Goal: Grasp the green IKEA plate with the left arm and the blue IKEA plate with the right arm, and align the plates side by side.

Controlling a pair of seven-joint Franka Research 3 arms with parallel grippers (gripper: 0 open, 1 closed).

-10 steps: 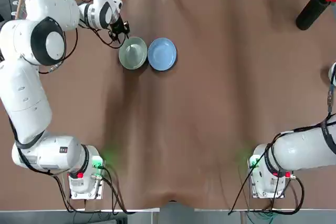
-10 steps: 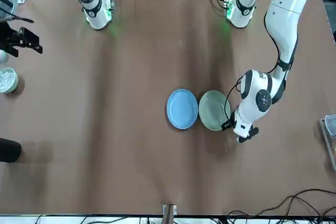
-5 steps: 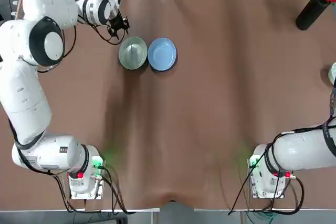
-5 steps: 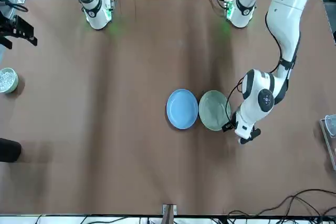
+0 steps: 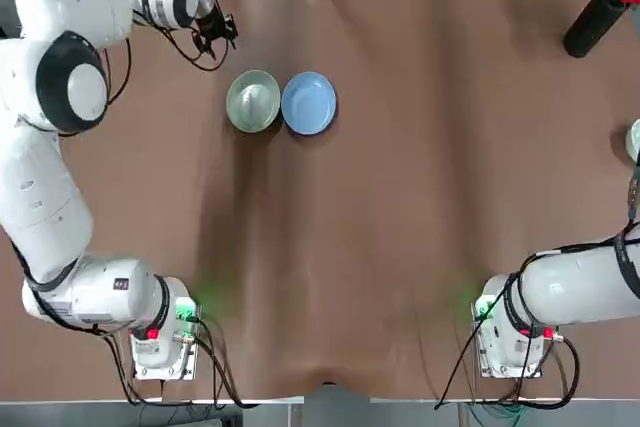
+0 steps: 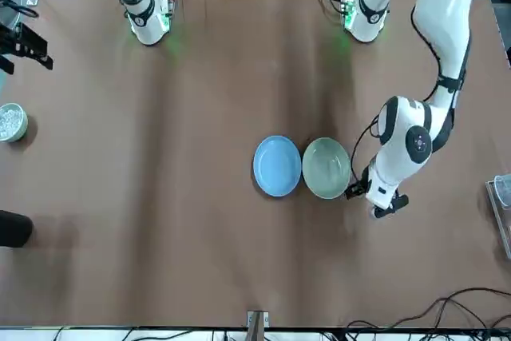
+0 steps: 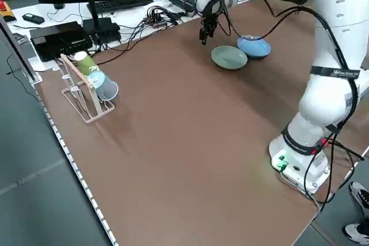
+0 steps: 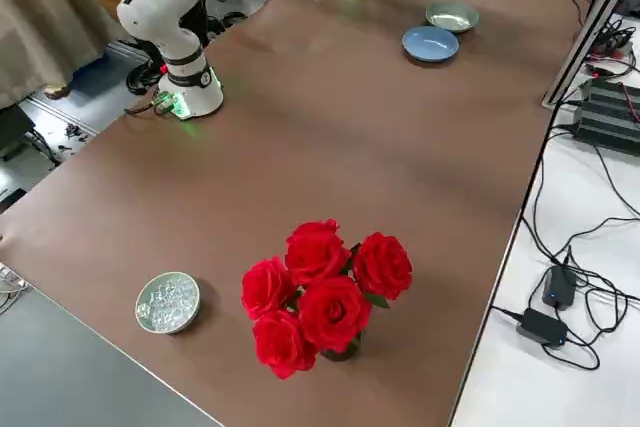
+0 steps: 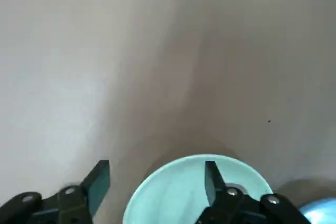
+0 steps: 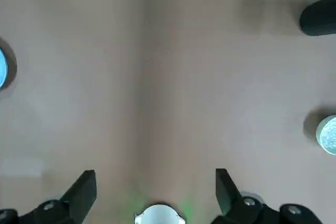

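The pale green plate [image 5: 253, 101] and the light-blue plate [image 5: 308, 103] lie flat on the brown table, rims touching, green on the robot's left. My left gripper [image 5: 215, 29] hovers apart from the green plate [image 6: 326, 168], toward the table's far left. In the left wrist view the left gripper [image 9: 156, 182] is open and holds nothing, with the green plate [image 9: 173, 195] on the table under it. My right gripper [image 10: 153, 184] stands open and empty, high over the right side of the table; the front view shows it [image 6: 22, 40] at the table's edge.
A black vase [image 5: 595, 17] of red roses [image 8: 320, 287] stands at the far right. A small bowl of glittery bits [image 6: 9, 121] sits near the right edge. A rack with cups [image 7: 86, 84] is at the left edge.
The left gripper has drawn back from the green plate's rim toward the far left corner. Both plates stay where they were. The right gripper has barely shifted.
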